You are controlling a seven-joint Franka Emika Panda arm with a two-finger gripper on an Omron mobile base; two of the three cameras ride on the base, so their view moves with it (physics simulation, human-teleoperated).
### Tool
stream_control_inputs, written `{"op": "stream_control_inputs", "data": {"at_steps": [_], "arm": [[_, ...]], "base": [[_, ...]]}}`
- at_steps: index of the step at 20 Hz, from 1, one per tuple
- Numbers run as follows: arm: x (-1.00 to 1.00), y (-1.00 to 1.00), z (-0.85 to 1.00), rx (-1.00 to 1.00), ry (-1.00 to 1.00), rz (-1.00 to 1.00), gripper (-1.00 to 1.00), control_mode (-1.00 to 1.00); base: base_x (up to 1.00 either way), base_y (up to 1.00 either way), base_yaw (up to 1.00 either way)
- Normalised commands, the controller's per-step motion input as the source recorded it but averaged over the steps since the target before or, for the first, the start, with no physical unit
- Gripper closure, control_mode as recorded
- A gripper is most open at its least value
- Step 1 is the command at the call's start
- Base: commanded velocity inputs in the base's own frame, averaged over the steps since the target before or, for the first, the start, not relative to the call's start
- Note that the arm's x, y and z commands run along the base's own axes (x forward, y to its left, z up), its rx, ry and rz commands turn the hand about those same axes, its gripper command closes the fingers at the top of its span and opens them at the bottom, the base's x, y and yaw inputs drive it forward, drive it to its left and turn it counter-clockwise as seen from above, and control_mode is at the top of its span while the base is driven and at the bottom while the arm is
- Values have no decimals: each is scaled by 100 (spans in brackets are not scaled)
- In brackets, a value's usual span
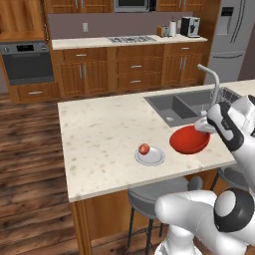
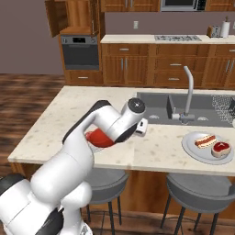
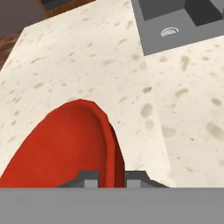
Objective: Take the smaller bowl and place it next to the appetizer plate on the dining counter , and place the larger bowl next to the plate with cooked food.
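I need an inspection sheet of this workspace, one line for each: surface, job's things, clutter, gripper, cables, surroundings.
Surface: dining counter, beige speckled stone, with an inset grey sink and a tall tap.
Job's things: smaller bowl, red, held beside the appetizer plate, apart from it; whether it touches the counter cannot be told. Plate with cooked food lies near the sink.
Clutter: nothing seen.
Gripper: gripper shut on the bowl's rim.
Cables: nothing seen.
Surroundings: stools under the counter; oven, cooktop and wooden cabinets on the far wall.
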Motion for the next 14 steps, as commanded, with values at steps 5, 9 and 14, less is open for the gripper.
{"op": "stream_control_inputs", "data": {"at_steps": [5,9,14], "arm": [[29,-32,-35,0,3,-3,100,-100],[34,-23,-28,0,3,-2,100,-100],[41,-1,-23,0,1,0,100,-100]], "base": [[0,0,0],[0,0,0],[0,0,0]]}}
